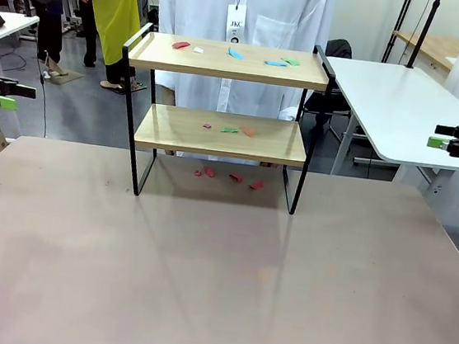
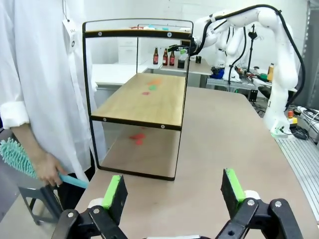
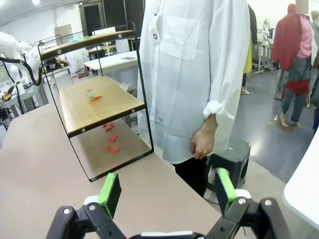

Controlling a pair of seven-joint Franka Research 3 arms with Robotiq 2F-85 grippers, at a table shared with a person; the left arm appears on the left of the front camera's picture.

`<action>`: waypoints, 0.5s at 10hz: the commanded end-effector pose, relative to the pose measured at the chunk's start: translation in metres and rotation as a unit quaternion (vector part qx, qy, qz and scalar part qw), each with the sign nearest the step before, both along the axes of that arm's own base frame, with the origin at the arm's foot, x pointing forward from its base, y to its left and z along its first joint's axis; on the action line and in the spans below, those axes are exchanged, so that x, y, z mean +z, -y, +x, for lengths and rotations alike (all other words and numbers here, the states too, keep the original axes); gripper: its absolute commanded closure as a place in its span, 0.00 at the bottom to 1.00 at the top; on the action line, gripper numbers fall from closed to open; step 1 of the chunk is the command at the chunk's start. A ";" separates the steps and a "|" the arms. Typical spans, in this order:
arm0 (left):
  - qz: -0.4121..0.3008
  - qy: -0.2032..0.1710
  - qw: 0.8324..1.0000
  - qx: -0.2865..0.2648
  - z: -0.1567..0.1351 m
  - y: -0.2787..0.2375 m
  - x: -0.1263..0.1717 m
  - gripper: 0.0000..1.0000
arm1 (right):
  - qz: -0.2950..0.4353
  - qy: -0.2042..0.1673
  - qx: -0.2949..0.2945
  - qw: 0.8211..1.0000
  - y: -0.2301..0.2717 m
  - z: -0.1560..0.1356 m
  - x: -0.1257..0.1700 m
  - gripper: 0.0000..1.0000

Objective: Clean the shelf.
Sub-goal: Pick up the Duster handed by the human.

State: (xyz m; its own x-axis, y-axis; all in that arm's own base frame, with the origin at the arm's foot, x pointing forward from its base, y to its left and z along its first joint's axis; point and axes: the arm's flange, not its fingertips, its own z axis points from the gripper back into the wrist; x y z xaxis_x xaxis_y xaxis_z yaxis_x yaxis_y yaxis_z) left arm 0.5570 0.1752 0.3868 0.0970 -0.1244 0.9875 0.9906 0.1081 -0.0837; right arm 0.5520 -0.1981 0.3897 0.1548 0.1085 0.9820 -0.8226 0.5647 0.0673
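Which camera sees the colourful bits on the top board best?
The front view: it looks down onto the shelf's top board, so its red, white, blue and green bits show plainly. Both wrist views see that board edge-on, bits barely peeking over.

Ahead of the left claw [image 2: 173,191], the shelf [image 2: 144,99] is seen as smooth, matt light wood boards on a thin black metal frame. The counter [image 2: 224,129] is finished smooth with a faint sheen. The scraps [image 2: 152,88] are perhaps paper. The claw's green pads [image 2: 115,191] look matt.
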 end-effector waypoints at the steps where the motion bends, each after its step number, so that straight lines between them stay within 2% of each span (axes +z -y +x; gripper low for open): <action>1: -0.021 0.010 1.000 -0.001 0.005 -0.004 0.004 0.00 | 0.013 0.020 -0.002 1.000 0.000 0.003 0.005 0.00; 4: -0.020 0.010 1.000 0.000 0.000 -0.005 0.007 0.00 | 0.024 0.019 -0.006 1.000 0.003 0.004 0.003 0.00; 5: -0.006 0.003 1.000 0.000 0.002 -0.004 0.002 0.00 | 0.004 0.005 0.001 1.000 0.003 0.000 0.004 0.00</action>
State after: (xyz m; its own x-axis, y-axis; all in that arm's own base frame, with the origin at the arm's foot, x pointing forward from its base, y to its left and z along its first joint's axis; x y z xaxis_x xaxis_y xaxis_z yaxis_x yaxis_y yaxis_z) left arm 0.5581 0.1802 0.3884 0.0910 -0.1132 0.9894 0.9912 0.1066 -0.0789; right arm 0.5516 -0.2023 0.3920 0.1463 0.0972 0.9844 -0.8228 0.5644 0.0666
